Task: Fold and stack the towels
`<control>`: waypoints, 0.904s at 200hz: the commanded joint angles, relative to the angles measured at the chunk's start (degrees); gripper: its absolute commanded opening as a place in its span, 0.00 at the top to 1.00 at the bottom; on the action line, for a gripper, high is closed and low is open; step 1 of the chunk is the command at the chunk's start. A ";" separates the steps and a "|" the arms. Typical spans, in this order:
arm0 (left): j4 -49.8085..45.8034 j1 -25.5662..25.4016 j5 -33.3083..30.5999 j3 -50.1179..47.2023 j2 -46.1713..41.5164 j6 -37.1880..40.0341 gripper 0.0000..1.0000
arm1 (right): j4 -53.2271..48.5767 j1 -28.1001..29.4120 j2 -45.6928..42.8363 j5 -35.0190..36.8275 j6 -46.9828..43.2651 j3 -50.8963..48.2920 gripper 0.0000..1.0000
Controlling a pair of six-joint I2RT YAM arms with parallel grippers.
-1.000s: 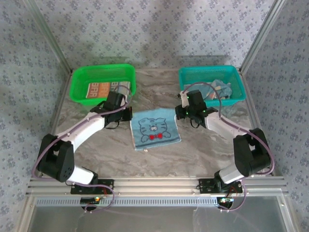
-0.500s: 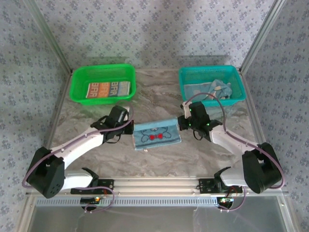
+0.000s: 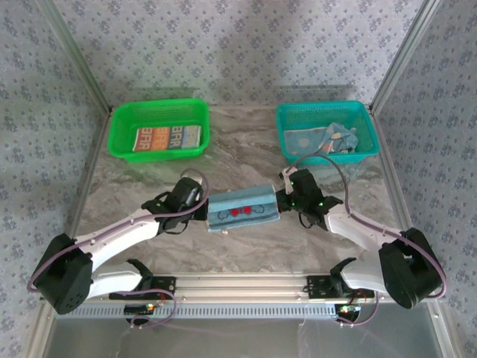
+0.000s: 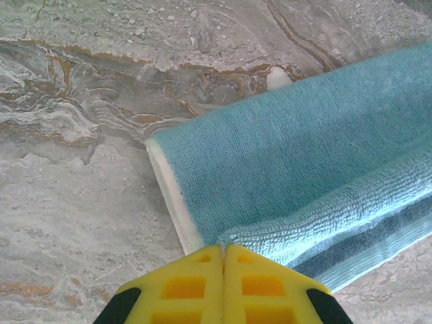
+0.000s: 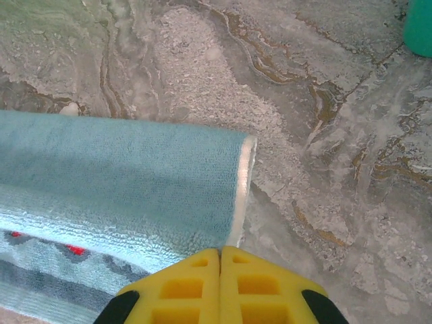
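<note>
Three towels are counted. One face towel [image 3: 243,212] is half-folded at table [image 3: 246,149] centre, its doubled-over edge pinched at either end by the left gripper [image 3: 203,212] and right gripper [image 3: 282,200], fingers clamped tight. One striped towel [image 3: 168,138] is laid in the green basket [image 3: 119,119], one spotted towel [image 3: 328,142] in the teal basket [image 3: 324,105].

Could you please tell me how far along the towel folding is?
Done, apparently: the striped towel lies flat in the green basket. In hand: the left gripper and right gripper pinch the face towel, half folded over on the table. Left: the crumpled towel in the teal basket, and stacking.
</note>
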 commanded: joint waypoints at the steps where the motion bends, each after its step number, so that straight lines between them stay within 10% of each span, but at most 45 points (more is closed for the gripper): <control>1: 1.08 -0.42 -1.89 -0.77 -0.99 -1.08 1.00 | 0.50 0.31 -1.57 2.23 1.39 -1.19 1.00; 171: 3.62 -3.69 -2.46 -4.29 1.91 -3.54 0.99 | 3.46 2.39 0.86 2.12 3.70 -5.49 1.00; 181: 3.28 -3.75 -2.10 -4.00 1.69 -3.37 0.93 | 3.16 2.87 0.38 1.78 3.86 -5.42 0.86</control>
